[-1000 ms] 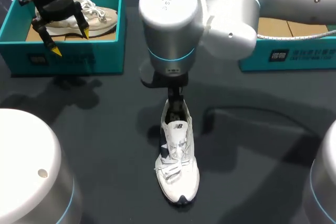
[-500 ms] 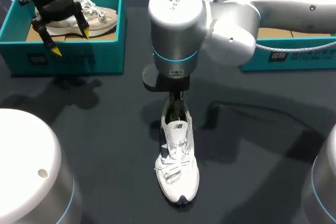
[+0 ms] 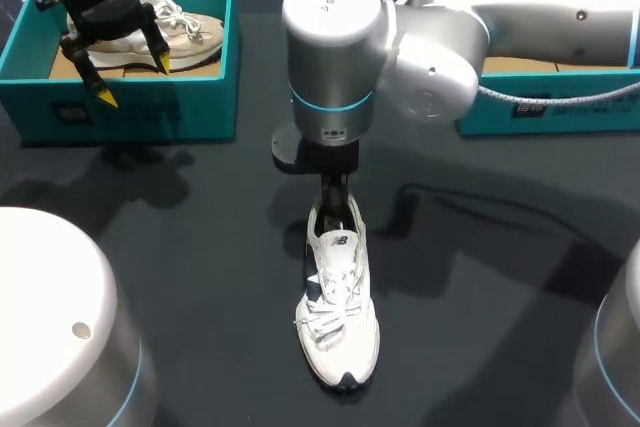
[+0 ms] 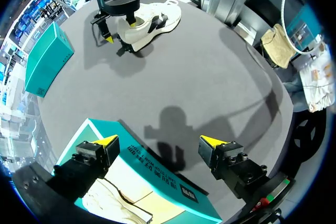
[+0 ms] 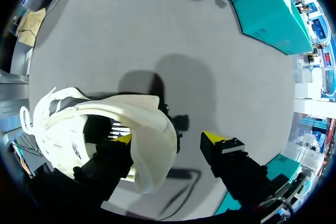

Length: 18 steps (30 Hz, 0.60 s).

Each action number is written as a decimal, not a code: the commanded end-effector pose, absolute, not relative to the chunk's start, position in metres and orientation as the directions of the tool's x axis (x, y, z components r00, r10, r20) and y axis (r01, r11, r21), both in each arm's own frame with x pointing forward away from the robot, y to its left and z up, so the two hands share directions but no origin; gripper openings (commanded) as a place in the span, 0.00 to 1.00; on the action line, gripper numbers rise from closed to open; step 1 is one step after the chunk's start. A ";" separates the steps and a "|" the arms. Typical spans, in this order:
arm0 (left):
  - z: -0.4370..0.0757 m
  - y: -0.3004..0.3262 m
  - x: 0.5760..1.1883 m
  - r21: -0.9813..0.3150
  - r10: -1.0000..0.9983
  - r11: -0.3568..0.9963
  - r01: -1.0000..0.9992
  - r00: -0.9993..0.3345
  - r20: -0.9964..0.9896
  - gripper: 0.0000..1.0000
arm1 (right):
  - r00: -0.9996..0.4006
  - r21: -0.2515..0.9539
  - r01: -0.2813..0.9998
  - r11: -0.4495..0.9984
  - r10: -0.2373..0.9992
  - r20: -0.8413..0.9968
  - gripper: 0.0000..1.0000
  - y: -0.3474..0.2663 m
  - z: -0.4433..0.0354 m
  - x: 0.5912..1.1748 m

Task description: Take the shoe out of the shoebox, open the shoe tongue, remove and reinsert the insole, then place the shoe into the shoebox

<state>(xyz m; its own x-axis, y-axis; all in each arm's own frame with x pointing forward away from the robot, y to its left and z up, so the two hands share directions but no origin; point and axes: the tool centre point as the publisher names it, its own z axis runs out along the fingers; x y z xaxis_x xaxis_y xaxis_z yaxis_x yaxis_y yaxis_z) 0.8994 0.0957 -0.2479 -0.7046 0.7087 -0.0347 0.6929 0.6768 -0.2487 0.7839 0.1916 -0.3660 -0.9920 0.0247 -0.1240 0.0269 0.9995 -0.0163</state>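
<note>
The right claw [image 5: 169, 140] is straddling the heel of the shoe [image 5: 79, 111], fingers parted — one dipping inside the collar, one outside behind it — probably going to grip the heel wall. The left claw [image 4: 160, 141] is hovering parted and empty above the shoebox [image 4: 157, 176].

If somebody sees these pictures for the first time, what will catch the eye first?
First, the white shoe lying alone in the middle of the dark table, with the right gripper at its heel, one finger inside the opening and the other outside. Next, the teal shoebox at the far left, which holds a second shoe, with the left gripper open above it.
</note>
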 end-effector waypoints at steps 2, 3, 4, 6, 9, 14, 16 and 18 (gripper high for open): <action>-0.248 0.096 0.900 -0.248 0.710 0.677 0.694 -0.704 -0.033 1.00 | -0.993 -0.007 0.032 0.999 0.031 -0.114 0.54 0.193 -0.375 0.783; -0.248 0.096 0.900 -0.248 0.710 0.677 0.694 -0.704 -0.033 1.00 | -0.993 -0.006 0.033 0.999 0.032 -0.112 0.49 0.194 -0.375 0.783; -0.248 0.096 0.900 -0.248 0.710 0.677 0.694 -0.704 -0.033 1.00 | -0.993 -0.005 0.034 0.999 0.033 -0.111 0.45 0.194 -0.376 0.783; -0.248 0.096 0.900 -0.248 0.710 0.677 0.694 -0.704 -0.033 1.00 | -0.993 -0.003 0.035 0.999 0.034 -0.110 0.34 0.194 -0.376 0.782; -0.248 0.096 0.900 -0.248 0.710 0.677 0.694 -0.704 -0.033 1.00 | -0.993 -0.003 0.035 0.999 0.035 -0.111 0.00 0.196 -0.375 0.782; -0.248 0.096 0.900 -0.248 0.710 0.677 0.694 -0.704 -0.033 1.00 | -0.993 -0.018 0.034 0.999 0.031 -0.116 0.00 0.197 -0.366 0.780; -0.248 0.096 0.900 -0.248 0.710 0.677 0.694 -0.704 -0.033 1.00 | -0.992 -0.025 0.033 0.999 0.030 -0.122 0.00 0.196 -0.359 0.779; -0.248 0.096 0.900 -0.248 0.710 0.677 0.694 -0.704 -0.033 1.00 | -0.991 -0.036 0.035 0.999 0.030 -0.131 0.00 0.193 -0.349 0.778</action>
<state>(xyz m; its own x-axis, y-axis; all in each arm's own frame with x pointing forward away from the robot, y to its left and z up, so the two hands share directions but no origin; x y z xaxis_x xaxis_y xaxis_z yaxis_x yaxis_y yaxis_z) 0.8994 0.0957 -0.2479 -0.7046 0.7087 -0.0347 0.6929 0.6768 -0.2487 0.7828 0.1949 -0.3659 -0.9922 0.0284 -0.1212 0.0313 0.9993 -0.0224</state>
